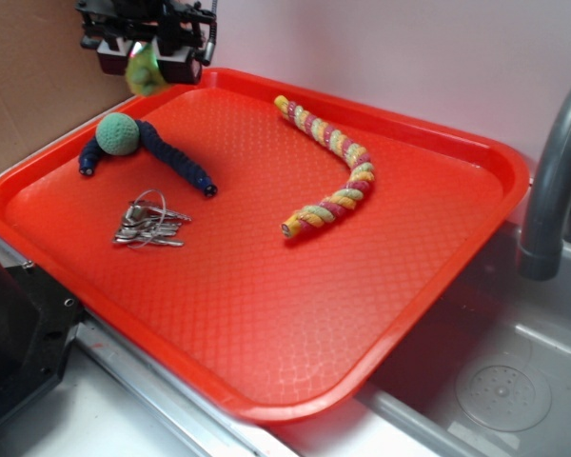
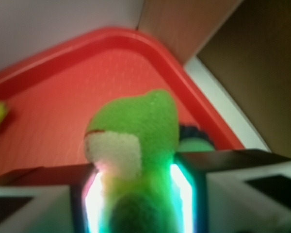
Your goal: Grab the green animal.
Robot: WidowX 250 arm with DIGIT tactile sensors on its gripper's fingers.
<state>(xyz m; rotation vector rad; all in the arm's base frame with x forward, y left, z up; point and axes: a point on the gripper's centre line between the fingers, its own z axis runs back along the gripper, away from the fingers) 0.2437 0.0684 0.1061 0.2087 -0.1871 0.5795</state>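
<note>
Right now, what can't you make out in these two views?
- Green animal: exterior view, mostly hidden by the end effector; wrist view, blurred, lower body cut off between the fingers.
- Teal ball: wrist view, just a sliver behind the animal.
- Keys: exterior view, too small to count.

exterior high oblique, wrist close, downward

A red tray (image 1: 438, 257) with a raised rim and a dimpled floor carries everything — it sits beside a steel sink (image 1: 514, 381). On its far left lies a teal ball on a dark blue rope (image 1: 124, 138). Just nearer, a bunch of keys (image 1: 150, 225). A braided yellow-pink-green rope (image 1: 335, 171) curves across the middle — well apart from both.
</note>
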